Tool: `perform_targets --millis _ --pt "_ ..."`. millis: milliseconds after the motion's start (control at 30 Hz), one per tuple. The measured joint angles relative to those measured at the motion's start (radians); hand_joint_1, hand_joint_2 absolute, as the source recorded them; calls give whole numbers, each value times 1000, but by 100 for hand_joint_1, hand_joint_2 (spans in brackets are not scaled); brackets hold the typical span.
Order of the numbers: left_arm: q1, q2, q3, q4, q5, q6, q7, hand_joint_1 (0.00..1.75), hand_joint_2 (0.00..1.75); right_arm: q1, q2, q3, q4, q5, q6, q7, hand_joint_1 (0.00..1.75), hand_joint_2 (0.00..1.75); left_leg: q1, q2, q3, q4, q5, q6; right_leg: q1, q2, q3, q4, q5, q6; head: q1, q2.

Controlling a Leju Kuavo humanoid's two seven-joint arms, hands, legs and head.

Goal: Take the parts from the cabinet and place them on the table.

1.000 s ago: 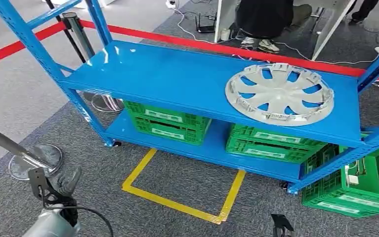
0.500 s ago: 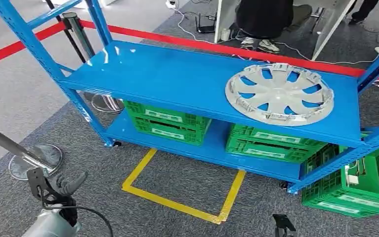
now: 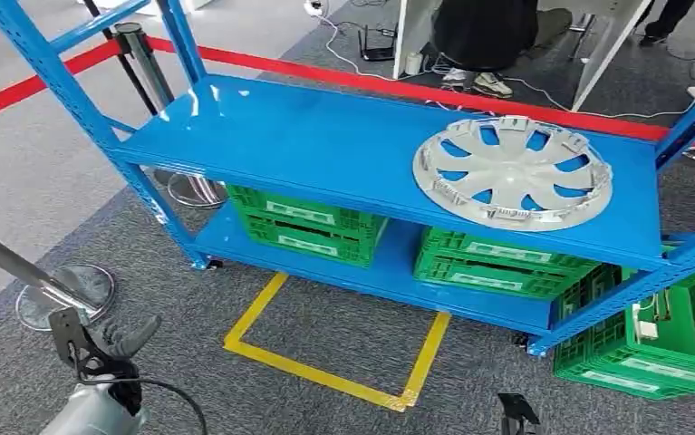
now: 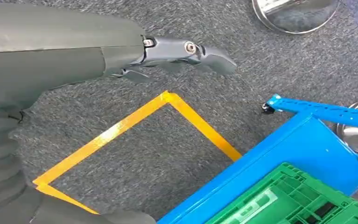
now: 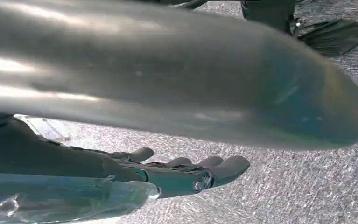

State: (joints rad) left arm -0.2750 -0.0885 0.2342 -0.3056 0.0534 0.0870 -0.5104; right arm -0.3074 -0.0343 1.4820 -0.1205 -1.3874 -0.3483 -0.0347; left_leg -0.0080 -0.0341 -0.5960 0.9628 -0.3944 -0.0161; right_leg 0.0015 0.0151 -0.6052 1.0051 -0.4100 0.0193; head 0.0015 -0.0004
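Observation:
A silver wheel cover (image 3: 514, 172) lies flat on the right half of the blue cabinet's top shelf (image 3: 307, 136). My left hand (image 3: 115, 341) hangs low at the near left, well short of the cabinet, above the grey carpet. In the left wrist view its fingers (image 4: 186, 50) stretch out straight and hold nothing. My right hand (image 5: 186, 171) hangs low over the carpet, fingers extended and empty. A dark part of the right arm (image 3: 512, 412) shows at the bottom edge of the head view.
Green crates (image 3: 312, 225) (image 3: 497, 261) sit on the lower shelf, and another green crate (image 3: 661, 340) stands on the floor at the right. A yellow tape square (image 3: 334, 349) marks the carpet before the cabinet. Stanchion bases (image 3: 62, 294) and red tape (image 3: 398, 88) ring the area. A person sits behind.
My left hand's fingers have stretched out a little toward the right. The cabinet and wheel cover have not moved.

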Motion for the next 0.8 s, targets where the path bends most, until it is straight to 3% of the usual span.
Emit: perform_targets --millis 667,700,767,800 --pt "0 0 0 0 0 0 0 0 175 0 0 0 0 0 0 0 0 0 0 0 0 0 0 0 0 0 0 0 0 0 0 0" --pt "0 0 0 0 0 0 0 0 0 0 0 0 0 0 0 0 0 0 0 0 0 0 0 0 0 0 0 0 0 0 0 0" --pt "0 0 0 0 -1 3 -5 0 0 0 0 0 0 -1 -1 -8 0 0 0 0 0 0 0 0 0 0 0 0 0 0 0 0" --pt "2 1 0 -1 -13 25 -35 0 175 8 -6 -1 0 -15 -9 -50 0 0 0 0 1 0 0 0 0 0 -1 0 0 0 0 0"
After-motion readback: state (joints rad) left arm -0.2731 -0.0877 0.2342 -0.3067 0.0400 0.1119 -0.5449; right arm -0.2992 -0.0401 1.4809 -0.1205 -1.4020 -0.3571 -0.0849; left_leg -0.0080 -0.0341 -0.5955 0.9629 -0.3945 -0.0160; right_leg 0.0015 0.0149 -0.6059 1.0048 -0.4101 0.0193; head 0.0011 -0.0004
